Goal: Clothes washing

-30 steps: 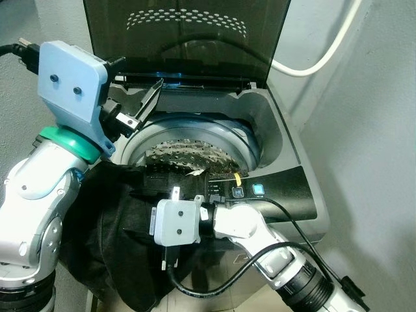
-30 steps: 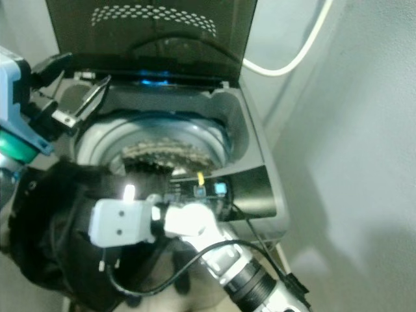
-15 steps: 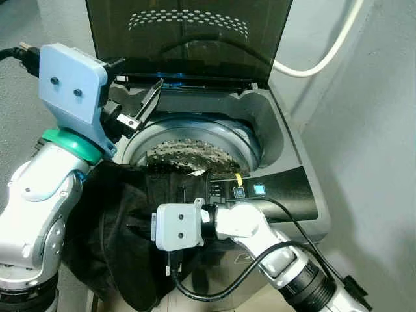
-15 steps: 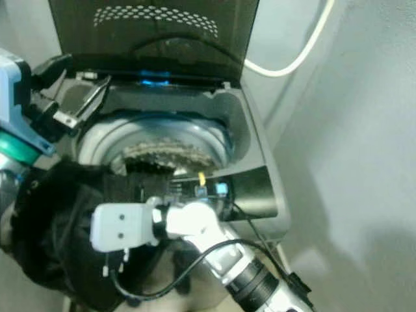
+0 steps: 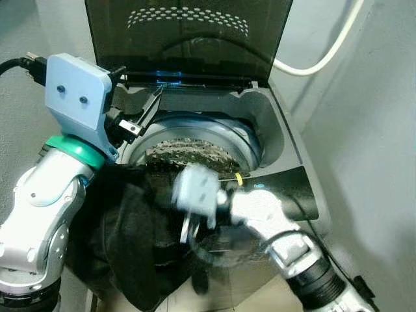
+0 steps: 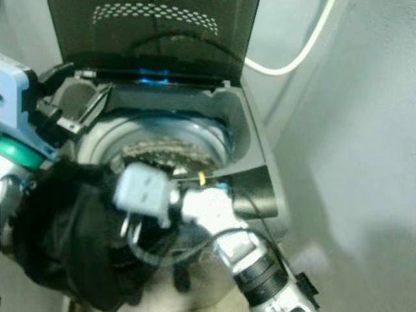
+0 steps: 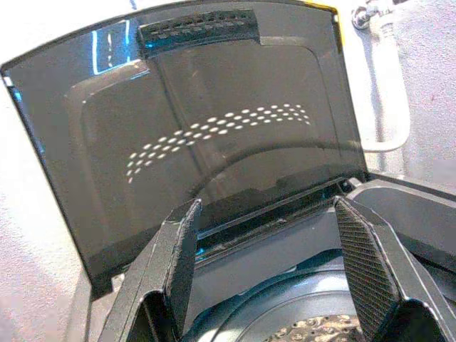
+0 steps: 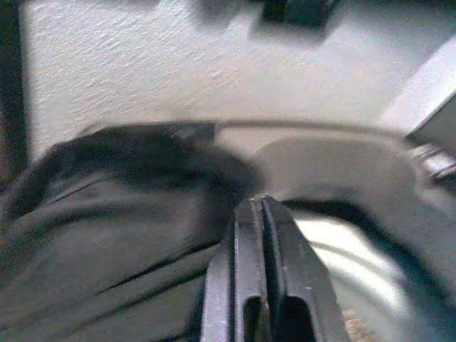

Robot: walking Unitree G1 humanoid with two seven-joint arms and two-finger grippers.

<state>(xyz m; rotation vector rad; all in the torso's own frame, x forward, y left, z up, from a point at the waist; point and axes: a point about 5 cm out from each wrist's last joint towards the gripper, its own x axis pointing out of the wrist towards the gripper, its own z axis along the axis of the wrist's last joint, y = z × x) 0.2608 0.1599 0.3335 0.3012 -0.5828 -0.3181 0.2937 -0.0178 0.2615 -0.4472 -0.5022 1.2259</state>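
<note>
Left eye view: my right arm is smeared with blur across the washing machine (image 5: 286, 136), so its end effector (image 8: 263, 285) is hard to read there; the right wrist view shows its fingers pressed flat together, nothing between them, next to the dark garment (image 5: 130, 227). That garment hangs over the machine's front left rim. Inside the drum (image 5: 188, 153) its pale perforated metal wall shows. My left end effector (image 7: 267, 263) is spread wide and empty above the drum, facing the raised lid (image 5: 188, 32). No writing is legible.

Home laundry corner: top-loading washing machine (image 5: 273, 130), white hose (image 5: 325, 55), plaster walls (image 5: 370, 130).
</note>
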